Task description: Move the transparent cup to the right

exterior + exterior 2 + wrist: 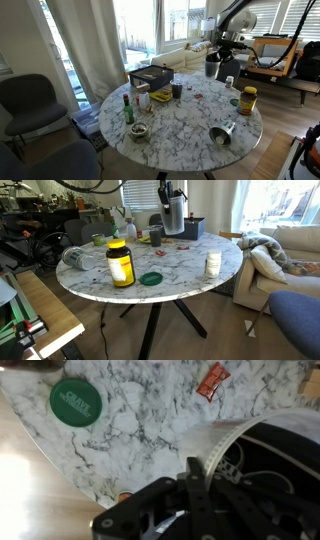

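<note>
Plainly a thin-walled pinch, close to the worktop's (185,285) rim.

Seen from the room, the gripper (172,210) is clenched on the transparent cup (173,223), one finger inside the wall and one outside, as the wrist view shows at the pale rim (245,428). The cup is near the edge of the marble; its base hangs well clear of the stone. Trouble could come three ways. The smooth wall might slide out of so narrow a hold. A swing sideways could clip the white bottle (212,264) (it stands nearby, small and easily toppled). Too long a carry would put the cup past the rim. The arm (232,18) arches high over the table's far side, elbow bent, wrist turned straight down, with the gripper hanging vertically onto the cup.
</note>
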